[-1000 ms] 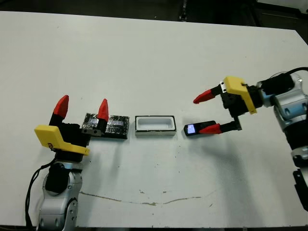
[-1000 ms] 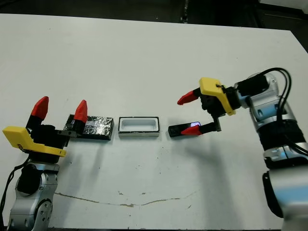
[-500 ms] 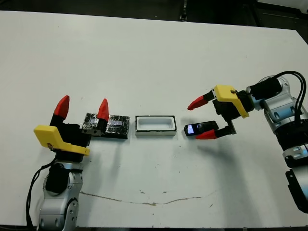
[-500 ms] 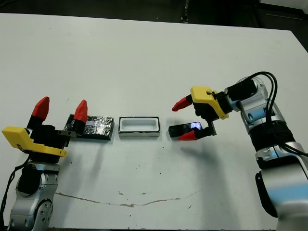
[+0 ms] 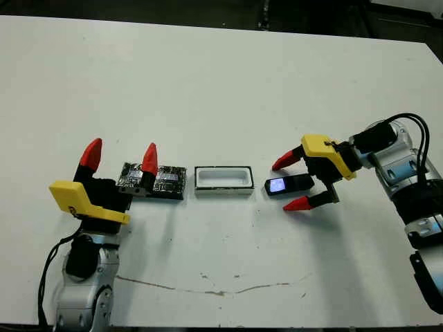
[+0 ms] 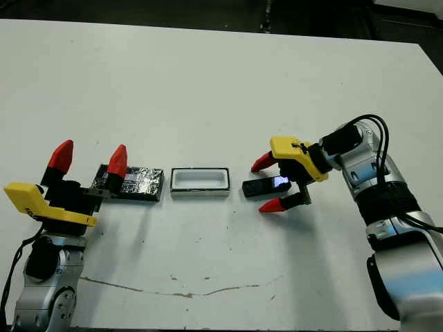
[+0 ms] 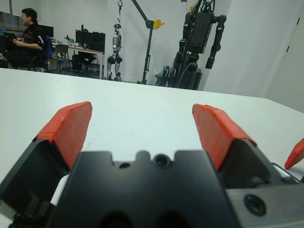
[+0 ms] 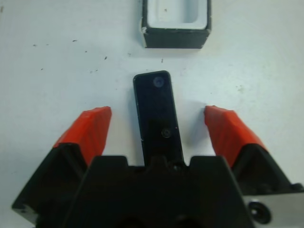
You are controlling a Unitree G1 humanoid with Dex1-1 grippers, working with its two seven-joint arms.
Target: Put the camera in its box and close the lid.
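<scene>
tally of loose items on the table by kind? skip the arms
camera: 1, lying flat between the open fingers of the right pincer
box: 1, open and empty
lid: 1, flat on the table on the box's left, behind a fingertip of the left pincer
Total: 3

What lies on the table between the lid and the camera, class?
The box, open and empty, sits on the table between the lid and the camera, apart from both. The head views show this; the right wrist view shows box and camera only.
</scene>
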